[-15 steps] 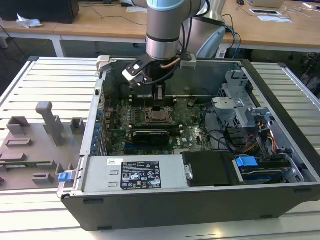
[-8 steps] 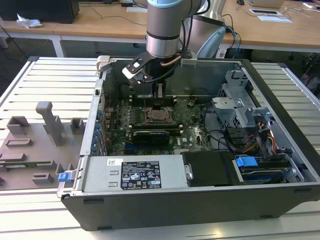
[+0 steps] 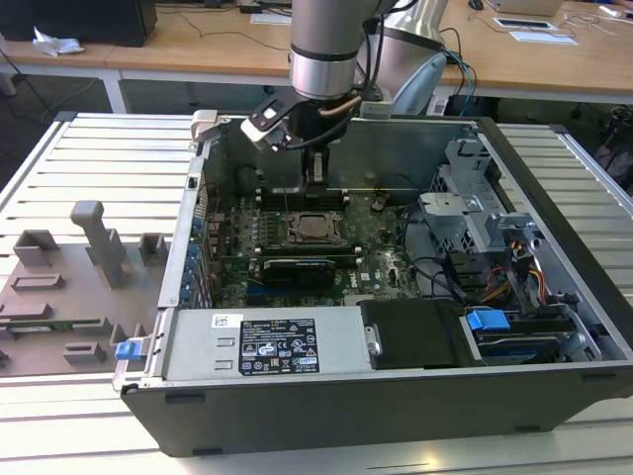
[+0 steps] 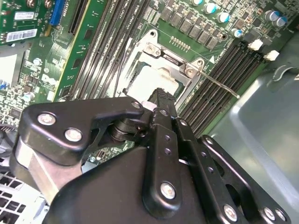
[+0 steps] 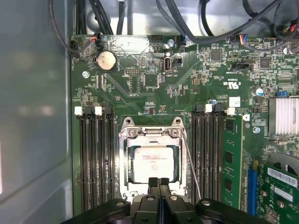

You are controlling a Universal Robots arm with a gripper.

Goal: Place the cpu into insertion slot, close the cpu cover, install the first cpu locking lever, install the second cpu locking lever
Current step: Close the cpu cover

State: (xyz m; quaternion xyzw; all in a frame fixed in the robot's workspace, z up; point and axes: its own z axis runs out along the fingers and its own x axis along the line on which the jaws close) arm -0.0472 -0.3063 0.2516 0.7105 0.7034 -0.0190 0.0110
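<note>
The cpu (image 5: 152, 161) lies flat in the insertion slot (image 5: 122, 186) on the green motherboard, its silvery top showing through the square opening of the cpu cover (image 5: 150, 133). The cover lies down over the chip. One thin wire locking lever (image 5: 191, 163) stands off the socket's side at a slant, also seen as the lever (image 4: 219, 85) in the second wrist view. My gripper (image 5: 159, 182) is shut with nothing between its fingers and hangs just above the socket's edge. In the exterior view the gripper (image 3: 316, 188) hovers over the slot (image 3: 312, 228) inside the open computer case.
Memory slots (image 5: 96, 158) flank the socket on both sides. A black card (image 3: 297, 267) lies across the board near the socket. Case walls (image 3: 475, 148), a drive cage (image 3: 475, 213) and cables ring the board. A grey fixture plate (image 3: 69, 287) sits at the exterior view's left.
</note>
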